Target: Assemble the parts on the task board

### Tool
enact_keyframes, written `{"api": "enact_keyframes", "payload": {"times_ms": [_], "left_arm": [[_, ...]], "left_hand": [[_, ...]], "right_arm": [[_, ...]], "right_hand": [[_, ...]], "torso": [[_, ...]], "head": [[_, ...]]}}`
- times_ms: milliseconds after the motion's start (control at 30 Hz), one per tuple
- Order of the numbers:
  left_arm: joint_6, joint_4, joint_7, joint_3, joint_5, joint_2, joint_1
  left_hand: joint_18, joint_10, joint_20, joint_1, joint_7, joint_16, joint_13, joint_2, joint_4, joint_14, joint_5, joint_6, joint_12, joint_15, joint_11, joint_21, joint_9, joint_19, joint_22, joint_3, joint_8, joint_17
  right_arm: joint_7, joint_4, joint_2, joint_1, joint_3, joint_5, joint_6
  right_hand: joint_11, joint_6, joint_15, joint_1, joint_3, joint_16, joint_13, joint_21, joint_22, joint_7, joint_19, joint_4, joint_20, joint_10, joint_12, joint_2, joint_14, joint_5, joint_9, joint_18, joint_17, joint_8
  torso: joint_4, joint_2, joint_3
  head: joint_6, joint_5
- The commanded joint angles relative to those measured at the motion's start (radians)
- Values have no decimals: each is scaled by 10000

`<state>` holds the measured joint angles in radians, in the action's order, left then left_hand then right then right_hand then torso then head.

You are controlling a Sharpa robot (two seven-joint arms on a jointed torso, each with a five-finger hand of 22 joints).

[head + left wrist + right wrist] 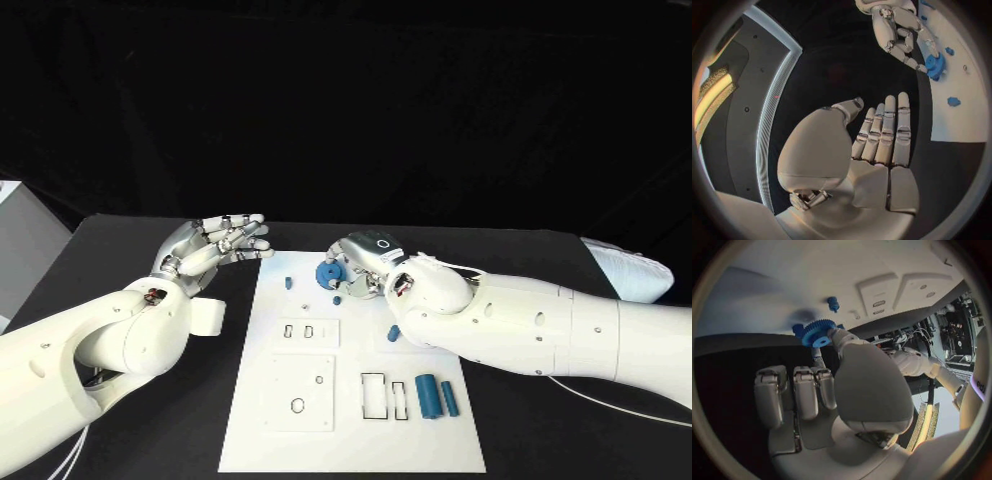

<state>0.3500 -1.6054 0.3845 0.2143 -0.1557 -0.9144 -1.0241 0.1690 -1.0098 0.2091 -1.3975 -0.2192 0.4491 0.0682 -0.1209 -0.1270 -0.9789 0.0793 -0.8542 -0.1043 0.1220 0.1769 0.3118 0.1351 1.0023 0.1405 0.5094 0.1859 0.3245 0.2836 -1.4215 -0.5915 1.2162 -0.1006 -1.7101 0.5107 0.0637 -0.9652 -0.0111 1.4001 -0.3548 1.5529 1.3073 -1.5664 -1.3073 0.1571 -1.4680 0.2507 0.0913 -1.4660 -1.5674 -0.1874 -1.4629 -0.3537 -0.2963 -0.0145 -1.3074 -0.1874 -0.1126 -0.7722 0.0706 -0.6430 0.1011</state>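
Head view, looking down on a black table [130, 240] with the white task board [353, 440] at centre. Right hand [368, 268] over the board's far end, pinching a blue gear [332, 271], probably to carry it to its seat. Left hand [216, 242] off the board's far left corner, raised, fingers straight and side by side, holding nothing; likely parked clear of the work. Two blue cylinders [437, 394] lying at the near right of the board, beside rectangular slots [384, 396], evidently not yet mounted. Black backdrop behind.

Left wrist view: left hand [873, 145] flat, fingers pressed together, palm bare. Beyond, right hand [901, 35] at the board edge with the blue gear [934, 66]; a small blue part [954, 101] on the board nearby.

Right wrist view: blue gear [819, 333] gripped between thumb and one fingertip, other fingers [795, 390] curled in. A small blue peg [833, 303] standing on the board just beyond, possibly the gear's mount. Lit equipment at the rim.
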Motion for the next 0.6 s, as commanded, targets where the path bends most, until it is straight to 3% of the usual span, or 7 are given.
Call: {"api": "enact_keyframes", "payload": {"times_ms": [33,600], "left_arm": [[-184,-21,55,9,-43,16,-3],[-187,-20,52,9,-46,16,-3]], "left_hand": [[93,-48,16,24,-234,43,-12,-76,15,55,-43,-41,64,-20,37,30,-10,-56,15,54,-7,15],[93,-48,16,24,-234,43,-12,-76,15,55,-43,-41,64,-20,37,30,-10,-56,15,54,-7,15]], "right_arm": [[86,46,26,-17,-2,-267,-144],[2,411,279,-67,-39,-268,-350]], "right_hand": [[-83,-362,-71,26,-77,31,2635,-44,-2635,-203,-1028,-13,-56,-1048,-34,-46,-963,57,-88,145,-2140,-192],[-79,-357,-69,-28,-111,37,2635,-44,-2635,-199,-1028,-22,-56,-1048,-34,-89,-968,143,-87,145,-2160,-193]], "torso": [[11,5,-11],[16,6,-10]], "head": [[-22,-24],[-85,-45]]}}
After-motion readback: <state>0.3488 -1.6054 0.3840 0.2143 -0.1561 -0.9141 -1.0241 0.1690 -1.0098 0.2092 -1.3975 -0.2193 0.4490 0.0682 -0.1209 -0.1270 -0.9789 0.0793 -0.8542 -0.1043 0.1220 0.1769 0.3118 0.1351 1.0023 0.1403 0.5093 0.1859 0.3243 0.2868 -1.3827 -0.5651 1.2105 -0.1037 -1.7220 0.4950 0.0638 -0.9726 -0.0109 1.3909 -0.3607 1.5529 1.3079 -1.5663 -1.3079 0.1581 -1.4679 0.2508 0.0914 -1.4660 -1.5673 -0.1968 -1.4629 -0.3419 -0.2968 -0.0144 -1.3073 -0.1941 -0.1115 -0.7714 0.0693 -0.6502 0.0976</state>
